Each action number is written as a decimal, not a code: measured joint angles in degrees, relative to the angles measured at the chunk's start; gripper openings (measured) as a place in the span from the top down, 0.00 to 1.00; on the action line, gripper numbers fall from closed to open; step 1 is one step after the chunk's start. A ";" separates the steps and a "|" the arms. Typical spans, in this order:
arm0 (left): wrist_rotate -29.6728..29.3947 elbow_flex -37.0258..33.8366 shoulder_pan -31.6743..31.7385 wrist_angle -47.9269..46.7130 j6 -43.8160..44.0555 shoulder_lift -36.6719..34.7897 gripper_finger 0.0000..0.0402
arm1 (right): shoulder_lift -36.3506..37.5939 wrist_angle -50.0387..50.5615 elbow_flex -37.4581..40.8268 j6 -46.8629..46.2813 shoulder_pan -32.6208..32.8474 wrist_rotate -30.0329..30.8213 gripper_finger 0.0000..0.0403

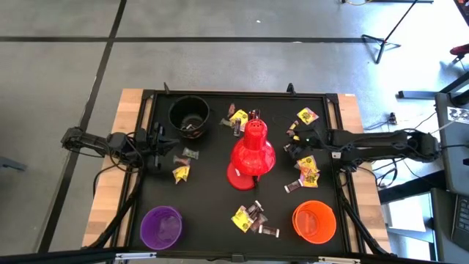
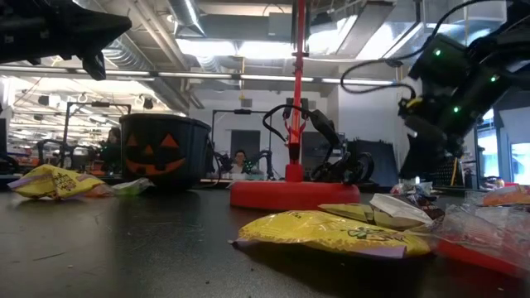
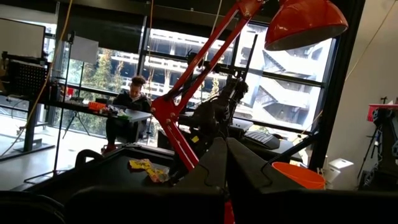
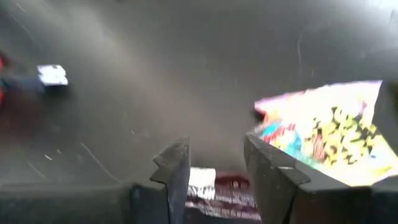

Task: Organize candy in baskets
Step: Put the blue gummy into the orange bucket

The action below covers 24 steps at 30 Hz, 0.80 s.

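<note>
Black counter under both arms, red desk lamp at its middle as landmark.

Right gripper just right of the lamp's shade, low over the counter; jaws partly parted, gripping nothing. From the right wrist, a small silver-and-brown sweet lying on the counter between the two fingers, free of both, with a yellow candy packet just beside.

Left gripper well left of the lamp, at the counter's left edge; jaws pressed fully together, empty.

Black bucket behind and left of the lamp, a wrapper or two inside. Purple bucket in front and left of the lamp, near the front edge. Orange bucket in front and right of the lamp.

Most candy loose on the counter: yellow packet and dark sweet left of the lamp near the left gripper; yellow wrappers just behind the lamp; another packet behind and right; a cluster right of the lamp beneath the right arm; a heap in front of the lamp's base.
</note>
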<state>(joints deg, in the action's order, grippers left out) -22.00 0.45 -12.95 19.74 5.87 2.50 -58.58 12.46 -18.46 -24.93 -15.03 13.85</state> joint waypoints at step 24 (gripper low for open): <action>-0.01 0.01 0.00 0.01 -0.01 0.00 1.00 | -4.29 1.10 -4.16 -0.18 -0.01 10.61 0.63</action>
<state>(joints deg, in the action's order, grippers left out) -22.01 0.46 -12.95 19.75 5.86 2.50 -62.87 13.55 -22.62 -25.11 -15.04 24.46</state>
